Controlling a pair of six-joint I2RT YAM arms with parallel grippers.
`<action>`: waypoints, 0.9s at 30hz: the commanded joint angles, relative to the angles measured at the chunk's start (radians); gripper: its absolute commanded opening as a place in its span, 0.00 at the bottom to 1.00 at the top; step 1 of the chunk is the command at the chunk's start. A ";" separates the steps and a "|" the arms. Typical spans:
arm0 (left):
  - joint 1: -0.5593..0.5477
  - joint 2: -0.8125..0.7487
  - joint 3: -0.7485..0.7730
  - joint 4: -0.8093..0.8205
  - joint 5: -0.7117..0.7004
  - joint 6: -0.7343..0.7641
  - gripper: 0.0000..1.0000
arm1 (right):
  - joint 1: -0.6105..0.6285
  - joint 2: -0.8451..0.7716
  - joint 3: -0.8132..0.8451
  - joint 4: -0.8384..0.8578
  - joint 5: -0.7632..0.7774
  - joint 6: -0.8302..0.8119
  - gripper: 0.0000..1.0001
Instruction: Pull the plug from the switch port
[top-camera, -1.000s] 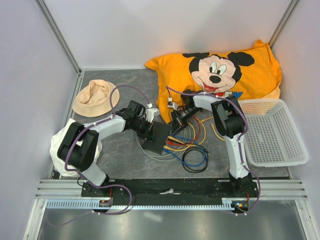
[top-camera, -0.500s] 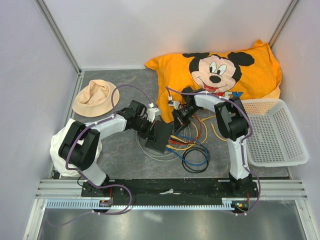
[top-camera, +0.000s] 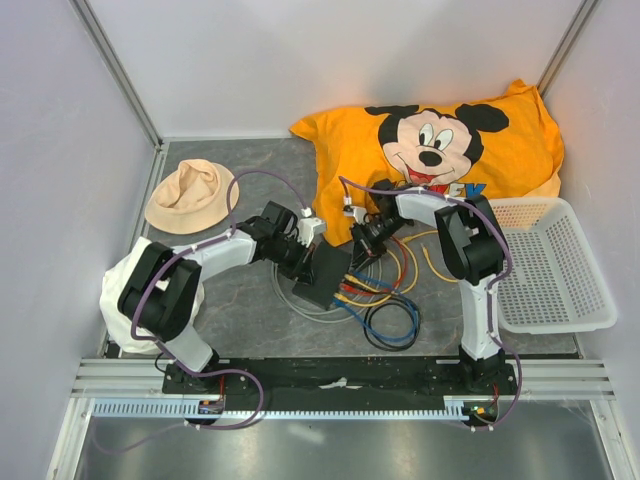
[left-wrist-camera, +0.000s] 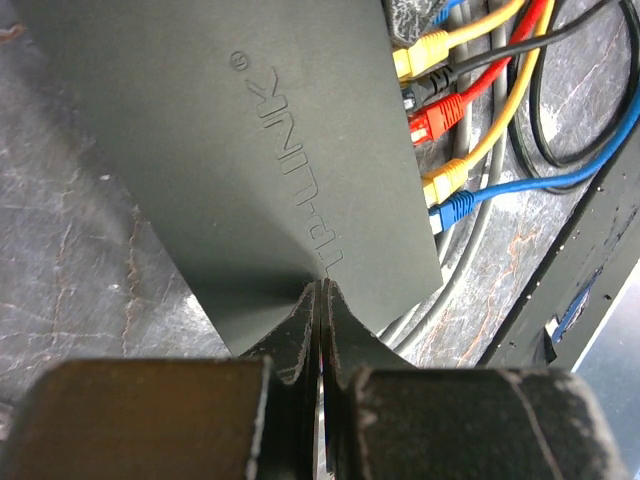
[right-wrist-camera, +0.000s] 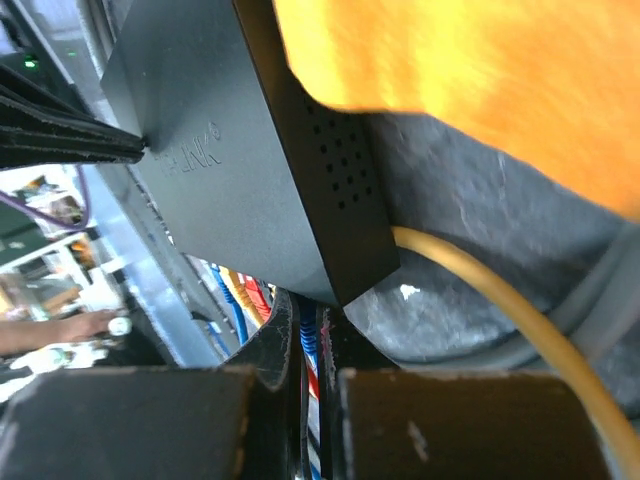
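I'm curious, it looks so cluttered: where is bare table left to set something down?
Bare mat shows at the back between the hat and pillow, left of the switch towards the front rail, and in front of the basket. The middle is crowded with the switch and tangled cables.

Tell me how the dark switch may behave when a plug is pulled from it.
The switch looks stiff: a flat hard shell. It seems light and thin, so it may slide on the table toward the pull. The plugged cables may also tug it.
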 joint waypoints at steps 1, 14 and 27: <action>-0.012 0.028 0.005 -0.033 -0.075 0.007 0.02 | -0.056 -0.001 -0.092 -0.013 0.168 0.015 0.00; -0.031 0.037 0.012 -0.039 -0.085 0.014 0.01 | -0.058 -0.081 -0.101 -0.055 0.264 0.016 0.00; -0.029 0.032 0.009 -0.039 -0.088 0.014 0.02 | -0.067 -0.260 -0.184 -0.062 0.269 -0.079 0.39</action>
